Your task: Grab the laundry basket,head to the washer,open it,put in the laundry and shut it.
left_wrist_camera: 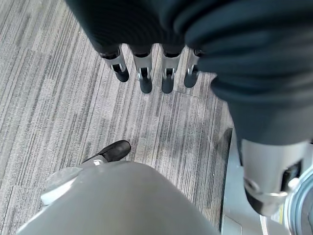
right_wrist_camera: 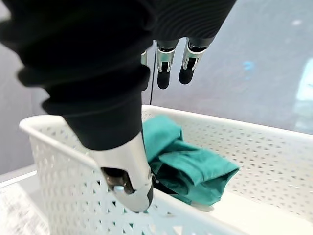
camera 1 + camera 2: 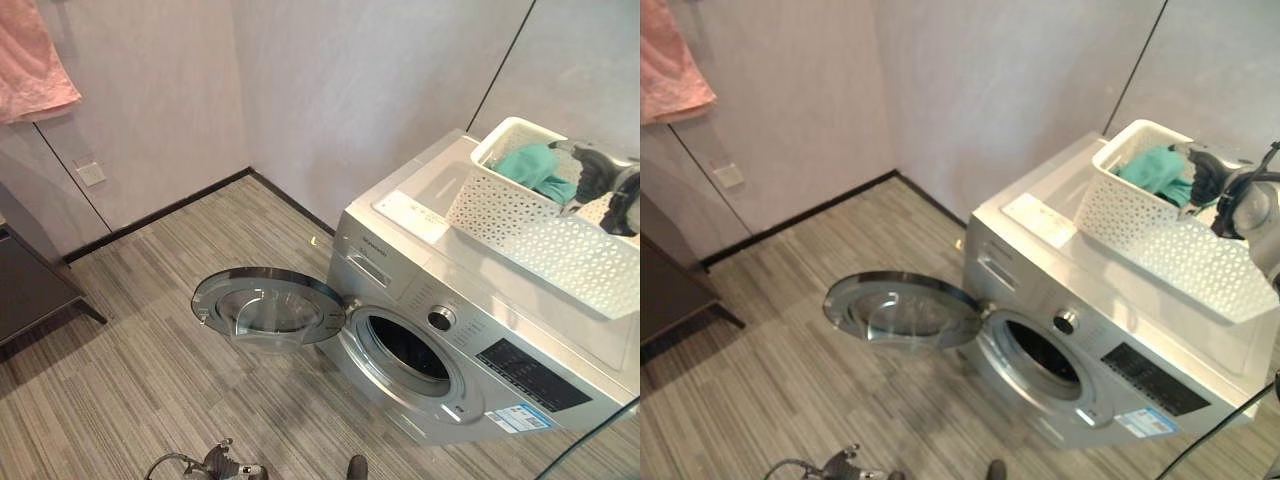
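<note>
The basket [image 3: 540, 225] sits on the washer [image 3: 470, 340], door [image 3: 268, 308] open, green laundry [image 2: 183, 164] inside, with the right hand [image 2: 171, 61] relaxed above it and the left hand [image 1: 151, 68] relaxed over the floor [image 1: 58, 98].

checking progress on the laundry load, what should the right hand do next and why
Probably lower the right hand onto the green cloth and close on it. The washer door already hangs open, the cloth lies in the white basket on top of the washer, and the hand hovers open above it.
</note>
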